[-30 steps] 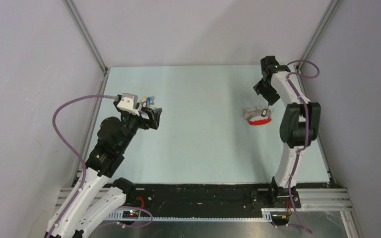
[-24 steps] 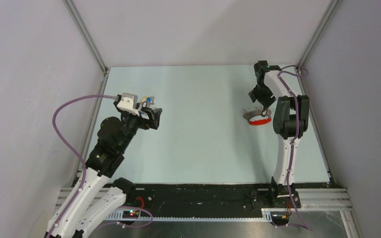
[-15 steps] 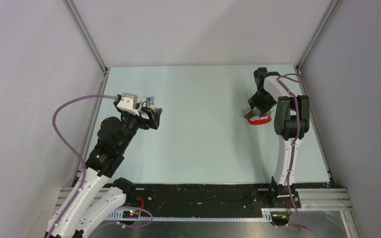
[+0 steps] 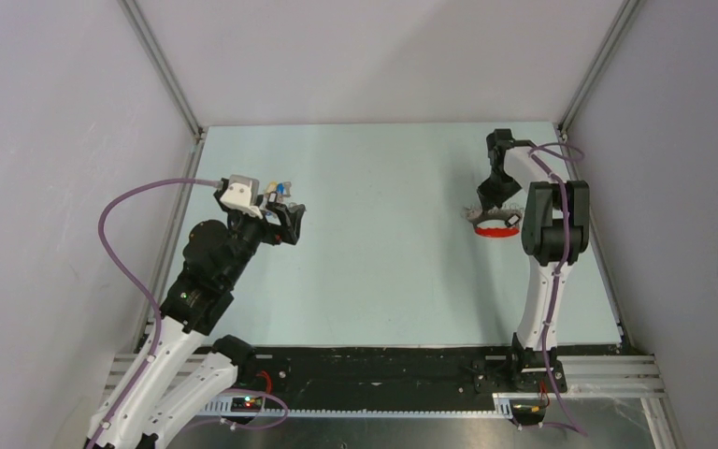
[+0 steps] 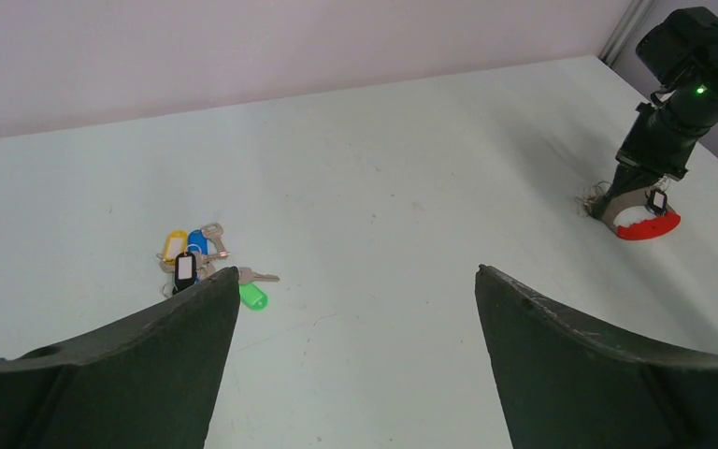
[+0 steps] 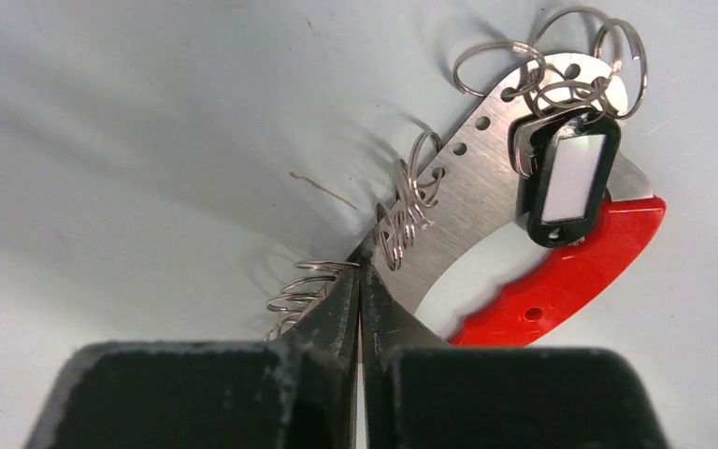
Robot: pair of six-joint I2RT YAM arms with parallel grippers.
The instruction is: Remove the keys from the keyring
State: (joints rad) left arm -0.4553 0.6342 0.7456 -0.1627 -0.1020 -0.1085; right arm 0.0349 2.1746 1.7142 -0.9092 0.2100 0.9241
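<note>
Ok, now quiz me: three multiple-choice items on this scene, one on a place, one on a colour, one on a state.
1. The keyring lies:
A) by the left arm's base
B) at the right gripper
C) at the table's middle

2. The tag on it is:
A) green
B) yellow
C) black

3. The left gripper is:
A) open
B) shut on a key
C) shut, empty

Key:
1 B, the right fingertips are at its edge.
2 C, black frame around a white label.
3 A, its fingers stand wide apart.
</note>
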